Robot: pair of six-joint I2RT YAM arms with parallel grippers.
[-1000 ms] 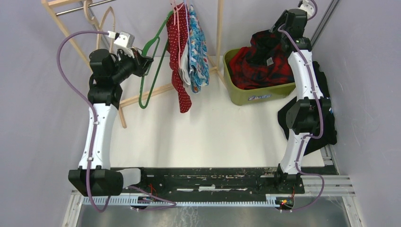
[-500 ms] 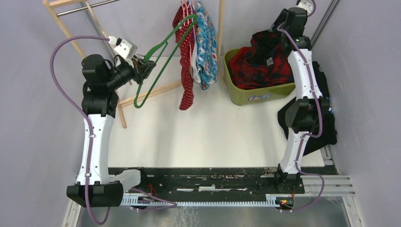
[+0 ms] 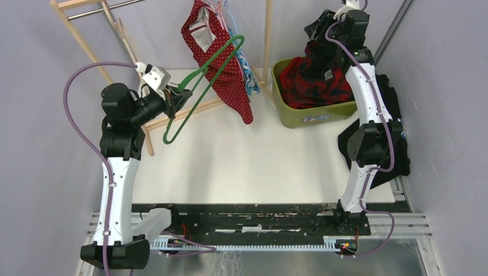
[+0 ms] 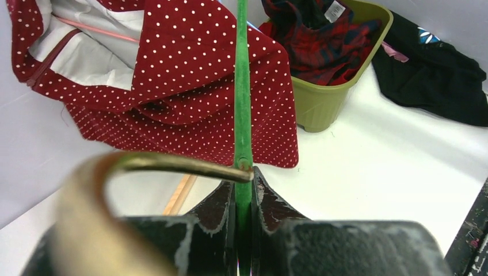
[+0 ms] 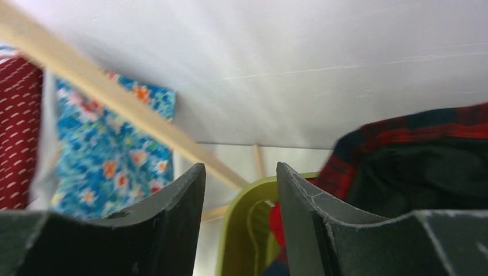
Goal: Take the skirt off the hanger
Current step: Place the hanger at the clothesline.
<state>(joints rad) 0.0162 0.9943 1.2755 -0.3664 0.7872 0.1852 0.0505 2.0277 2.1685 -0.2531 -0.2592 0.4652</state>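
Observation:
My left gripper [image 3: 175, 96] [image 4: 243, 172] is shut on the neck of the green hanger [image 3: 198, 86] [image 4: 242, 103], just under its metal hook [image 4: 172, 165]. The hanger slants up and to the right. The red white-dotted skirt [image 3: 221, 57] [image 4: 190, 75] hangs from a pink hanger behind its far end, with its white lining showing at the top. My right gripper [image 3: 315, 27] [image 5: 240, 172] is held high at the back right, open and empty, above the rim of the green bin [image 5: 241, 218].
The green bin [image 3: 299, 118] [image 4: 322, 103] holds a red-and-black plaid garment [image 3: 322, 75]. A blue floral garment [image 3: 247, 80] [image 5: 109, 155] hangs on the wooden rack [image 3: 267, 34] behind the skirt. A black garment [image 3: 397, 115] [image 4: 437, 80] lies at the table's right edge.
The left arm has swung the hanger toward the front and to the right; the skirt went from hanging straight down to lifted and spread out. The right gripper shifted slightly left.

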